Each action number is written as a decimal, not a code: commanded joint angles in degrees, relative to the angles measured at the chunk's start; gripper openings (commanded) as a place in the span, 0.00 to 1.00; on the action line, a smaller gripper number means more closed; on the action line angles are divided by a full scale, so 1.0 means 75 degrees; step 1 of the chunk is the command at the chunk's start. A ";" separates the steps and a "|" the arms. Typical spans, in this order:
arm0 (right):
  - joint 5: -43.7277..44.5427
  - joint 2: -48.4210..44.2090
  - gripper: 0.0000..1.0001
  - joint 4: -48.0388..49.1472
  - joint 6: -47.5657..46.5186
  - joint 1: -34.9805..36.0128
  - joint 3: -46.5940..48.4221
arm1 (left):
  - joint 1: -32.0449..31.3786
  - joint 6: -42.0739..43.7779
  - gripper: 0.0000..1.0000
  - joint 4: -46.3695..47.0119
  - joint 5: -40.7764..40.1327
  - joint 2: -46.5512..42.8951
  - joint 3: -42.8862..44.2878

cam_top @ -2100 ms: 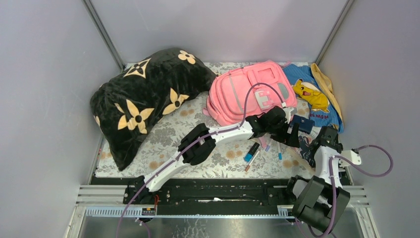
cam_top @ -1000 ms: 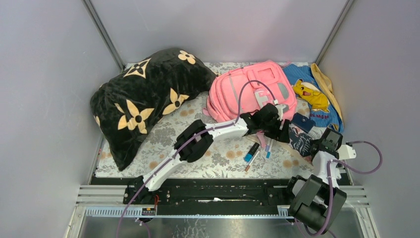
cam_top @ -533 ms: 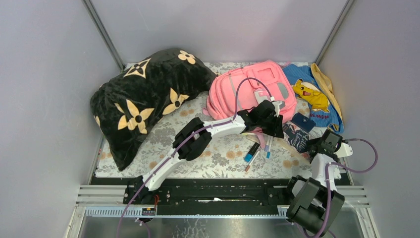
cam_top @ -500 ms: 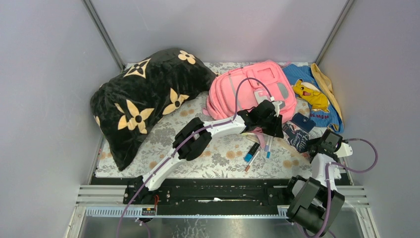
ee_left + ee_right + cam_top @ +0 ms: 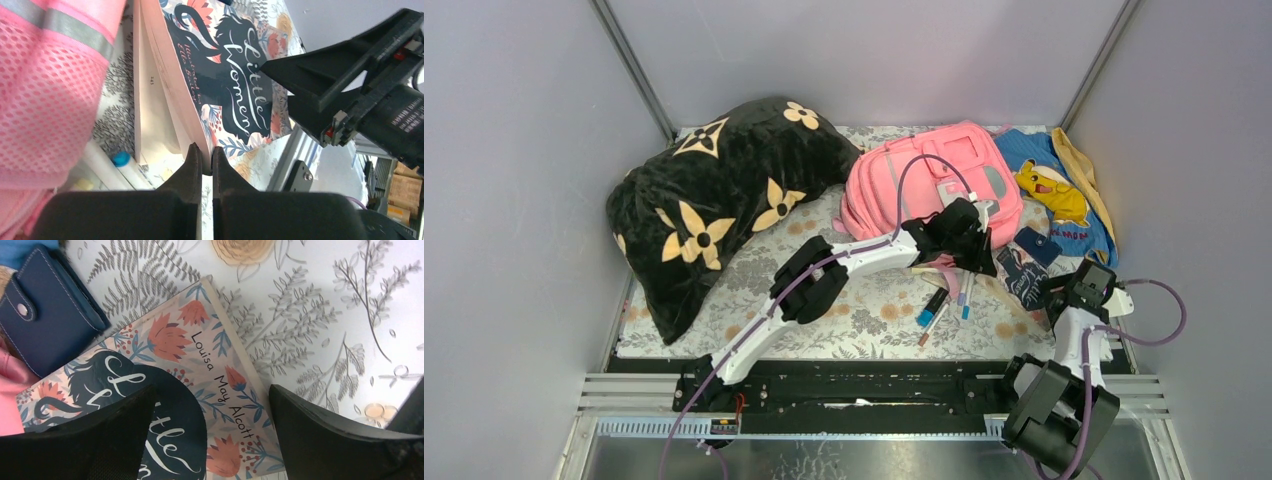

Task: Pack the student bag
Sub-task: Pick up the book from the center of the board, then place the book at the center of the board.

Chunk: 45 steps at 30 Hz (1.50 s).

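Note:
The student bag (image 5: 924,185) lies pink and flat at the back of the table; its mesh pocket (image 5: 50,90) fills the left of the left wrist view. A "Little Women" book (image 5: 1022,277) lies just right of the bag's near corner. My left gripper (image 5: 989,262) is shut on the edge of the book's front cover (image 5: 225,85), pinched between the fingertips (image 5: 206,150), with the white pages showing below. My right gripper (image 5: 1056,296) hovers open over the book (image 5: 200,370), its jaws (image 5: 212,390) straddling the cover without touching.
A navy wallet (image 5: 1034,247) (image 5: 45,315) lies beside the book. Several pens (image 5: 944,305) lie near the bag's front. A black flowered pillow (image 5: 714,200) fills the left. A blue cartoon cloth (image 5: 1054,190) lies at the back right corner.
My left gripper has closed onto the book's cover edge. My right gripper has moved a little toward the back left, staying open. The book has shifted slightly left.

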 commanded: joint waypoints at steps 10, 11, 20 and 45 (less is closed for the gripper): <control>-0.0234 0.0093 0.94 -0.2566 0.0672 0.0112 0.2654 | -0.0233 -0.0447 0.00 0.1926 0.0788 -0.2698 -0.0682; -0.0249 0.0128 0.95 -0.2636 0.0610 0.0109 0.2859 | -0.0196 -0.0582 0.00 0.2092 0.0779 -0.2846 -0.0799; -0.4599 0.0106 0.94 0.0209 0.0134 0.0475 0.2128 | 0.0521 -0.0003 0.00 0.1496 -0.0765 -0.5049 -0.1933; -0.3604 0.2585 1.00 0.0413 -0.0628 0.6038 0.3956 | 0.1315 -0.4457 0.00 -0.1292 -0.7092 -1.2444 -0.9205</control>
